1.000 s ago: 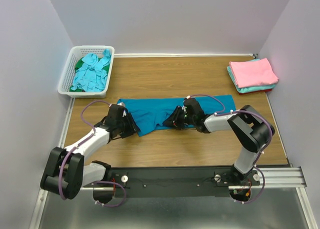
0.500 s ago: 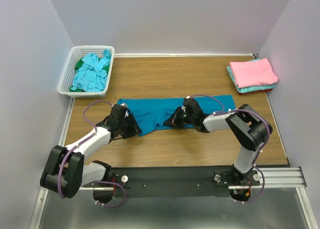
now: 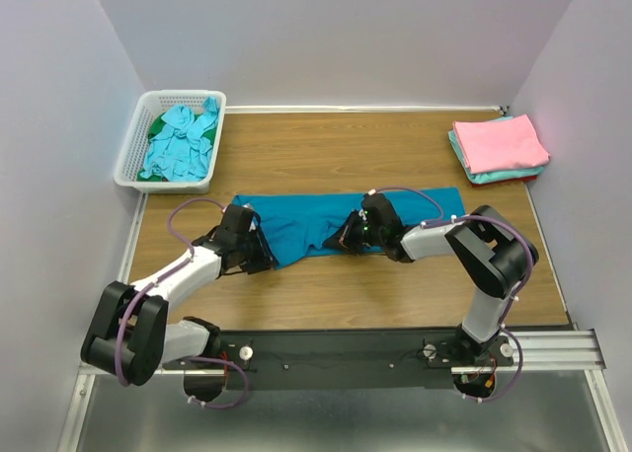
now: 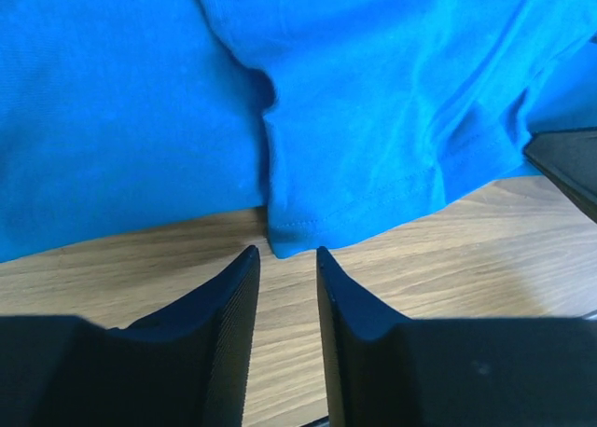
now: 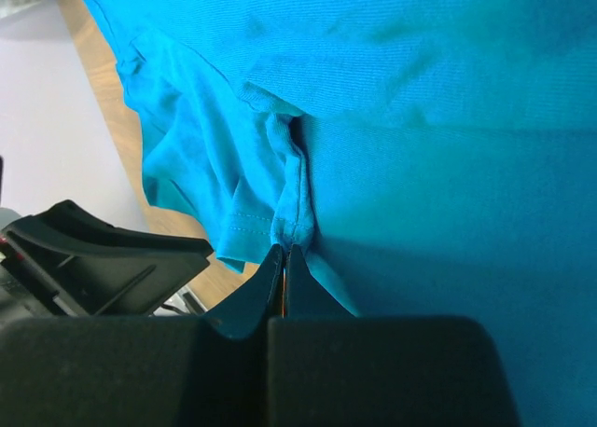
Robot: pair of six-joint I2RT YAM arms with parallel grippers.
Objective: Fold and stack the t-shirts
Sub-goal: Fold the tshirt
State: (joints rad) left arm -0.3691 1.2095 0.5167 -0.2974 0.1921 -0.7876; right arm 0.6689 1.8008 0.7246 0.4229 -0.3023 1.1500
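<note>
Left arm: my elbow is folded out to the left of the teal-blue t-shirt (image 3: 296,218) and the forearm runs low towards the shirt's near left corner. My left gripper (image 3: 263,254) is at that corner, tilted down at the table (image 3: 395,156). In the left wrist view its fingers (image 4: 233,296) stand apart with a narrow gap. The hemmed corner of the shirt lies just ahead of the tips, and bare wood shows between them. This gripper is closing and grasps nothing yet.

Right arm: my elbow is bent at the shirt's near right end and the forearm points left along its near edge. My right gripper (image 3: 342,241) is at the middle of that edge. The right wrist view shows its fingers closed together, pinching a bunched fold of the cloth at their tips.

The teal-blue t-shirt lies spread lengthwise across the middle of the table.

Beyond its left end stands a white basket (image 3: 133,146) holding crumpled pale turquoise shirts (image 3: 181,141) and a green one (image 3: 156,128). Beyond its right end lies a folded stack (image 3: 489,176) with a pink shirt (image 3: 499,141) on top.
</note>
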